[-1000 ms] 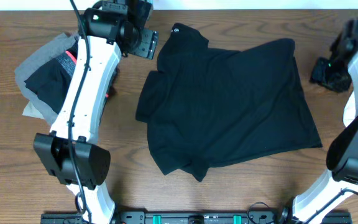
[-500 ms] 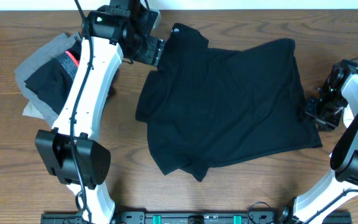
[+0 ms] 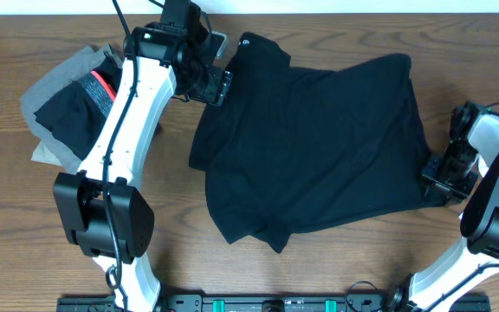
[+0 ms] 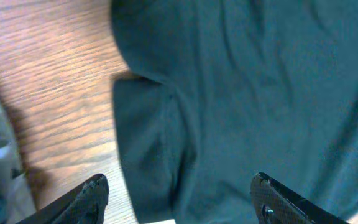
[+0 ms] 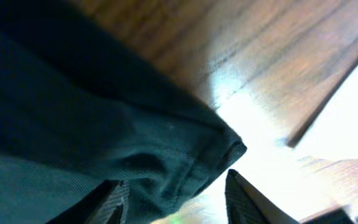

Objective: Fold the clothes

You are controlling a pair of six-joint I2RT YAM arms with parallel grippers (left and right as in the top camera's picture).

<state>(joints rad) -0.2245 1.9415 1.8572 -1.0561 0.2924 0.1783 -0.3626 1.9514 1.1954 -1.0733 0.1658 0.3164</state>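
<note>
The black T-shirt (image 3: 319, 147) lies spread on the wooden table, collar with a small white label (image 3: 246, 41) at the top left. My left gripper (image 3: 221, 84) is open over the shirt's left shoulder and sleeve. In the left wrist view the sleeve (image 4: 160, 143) lies between the wide-apart fingers (image 4: 179, 196). My right gripper (image 3: 440, 178) is at the shirt's lower right hem corner. In the right wrist view that corner (image 5: 191, 155) bulges between the fingers (image 5: 176, 199), which stand apart around it.
A pile of other clothes (image 3: 63, 108), grey, tan and black with a red band, lies at the left beside the left arm. Bare wood (image 3: 336, 269) shows in front of the shirt. The table's far edge runs just behind the collar.
The left gripper moved right and down to hang above the shirt's shoulder. The right gripper came down from the far right to the shirt's lower right corner.
</note>
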